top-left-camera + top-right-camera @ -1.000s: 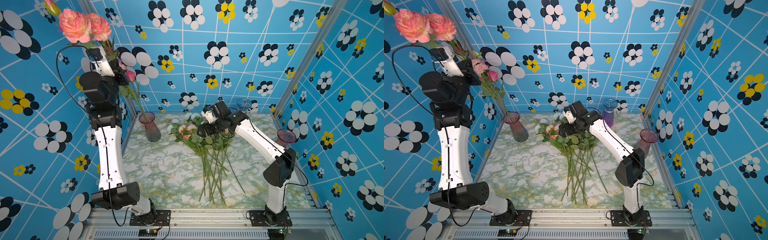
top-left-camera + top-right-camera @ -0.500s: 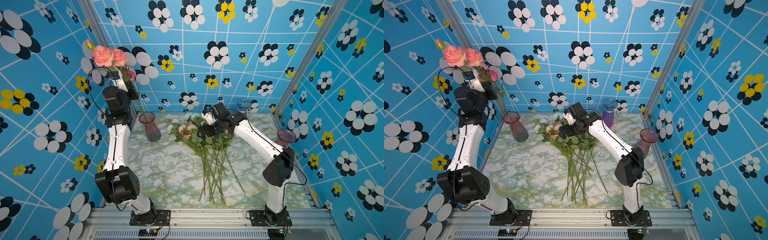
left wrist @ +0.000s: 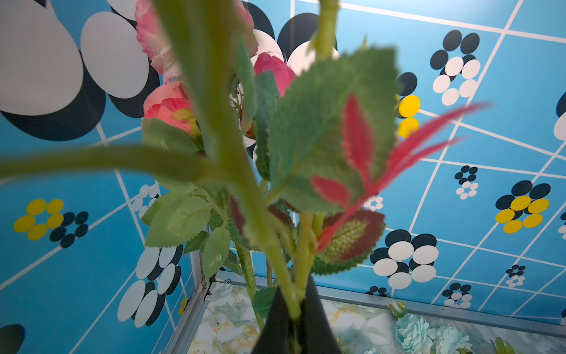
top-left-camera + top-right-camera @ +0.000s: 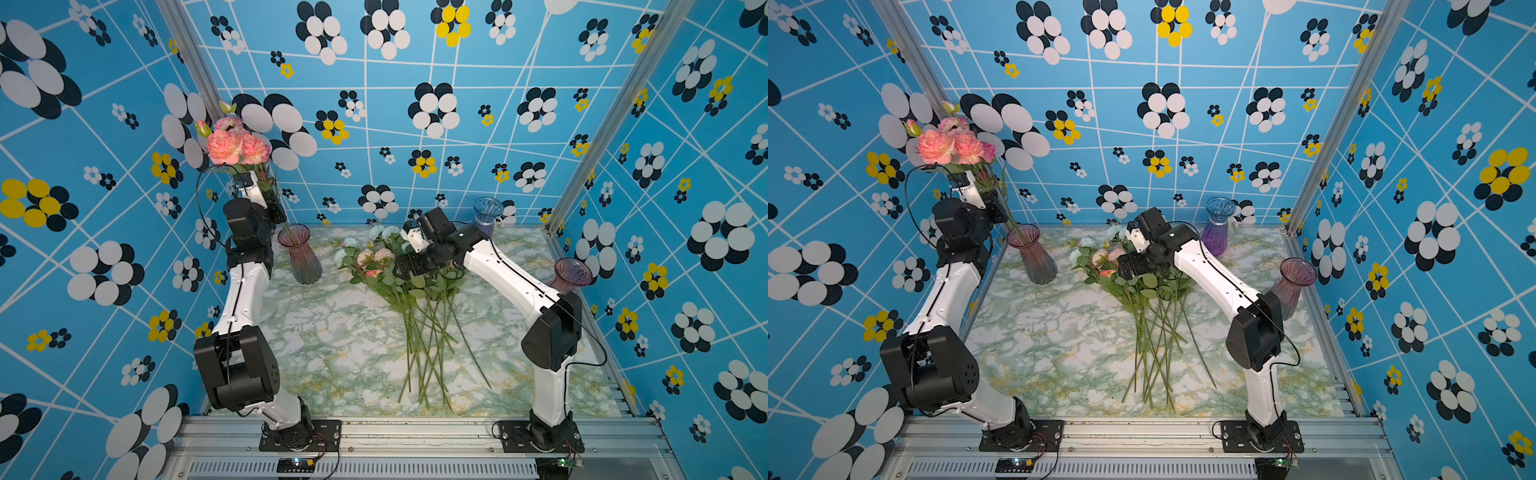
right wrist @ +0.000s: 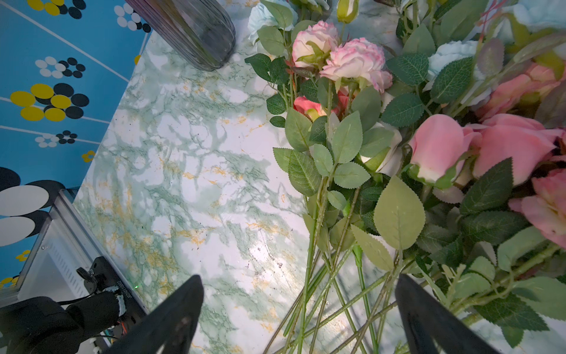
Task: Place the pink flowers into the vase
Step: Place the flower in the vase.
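a green-veined marble tabletop sits inside blue walls printed with black, white and yellow flower dots. the left claw is pinched tight on the stems of a bunch of pink flowers, blooms up near the back left corner, a stem end dipping into the mouth of the vase below. more pink blooms lie among pale blue ones in the pile mid-tabletop. the right claw hovers over it, spread wide, holding nothing. a second ago the left arm stood taller and the bunch higher; the right arm has not moved.
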`<control>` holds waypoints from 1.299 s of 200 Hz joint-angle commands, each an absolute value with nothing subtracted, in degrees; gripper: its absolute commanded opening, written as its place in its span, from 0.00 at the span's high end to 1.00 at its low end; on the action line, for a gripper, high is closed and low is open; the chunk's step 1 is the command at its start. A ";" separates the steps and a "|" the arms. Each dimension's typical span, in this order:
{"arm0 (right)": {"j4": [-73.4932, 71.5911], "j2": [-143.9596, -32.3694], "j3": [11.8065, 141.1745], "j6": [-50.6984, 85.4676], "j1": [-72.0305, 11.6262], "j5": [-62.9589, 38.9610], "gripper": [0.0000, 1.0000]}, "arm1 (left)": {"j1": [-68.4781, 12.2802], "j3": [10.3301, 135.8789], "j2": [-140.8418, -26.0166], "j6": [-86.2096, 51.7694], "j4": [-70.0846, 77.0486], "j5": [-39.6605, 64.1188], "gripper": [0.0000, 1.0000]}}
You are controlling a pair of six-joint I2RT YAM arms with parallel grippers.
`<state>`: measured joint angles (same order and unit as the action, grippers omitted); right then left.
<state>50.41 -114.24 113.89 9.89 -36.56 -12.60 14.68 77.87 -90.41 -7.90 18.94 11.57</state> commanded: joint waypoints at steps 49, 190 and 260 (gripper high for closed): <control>50.54 -114.71 113.74 10.64 -36.56 -13.71 0.01 | 14.06 74.41 -88.09 -6.82 19.34 12.85 0.75; 49.48 -113.09 111.84 10.76 -36.58 -13.65 0.01 | 13.37 73.39 -84.30 -5.09 15.43 11.62 0.38; 49.13 -112.51 110.75 10.68 -36.65 -13.54 0.01 | 11.21 70.08 -79.23 -4.70 13.33 10.01 0.00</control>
<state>49.98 -114.21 111.98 9.93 -36.56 -12.80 12.56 71.09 -81.34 -5.89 14.72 10.63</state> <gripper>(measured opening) 0.991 0.994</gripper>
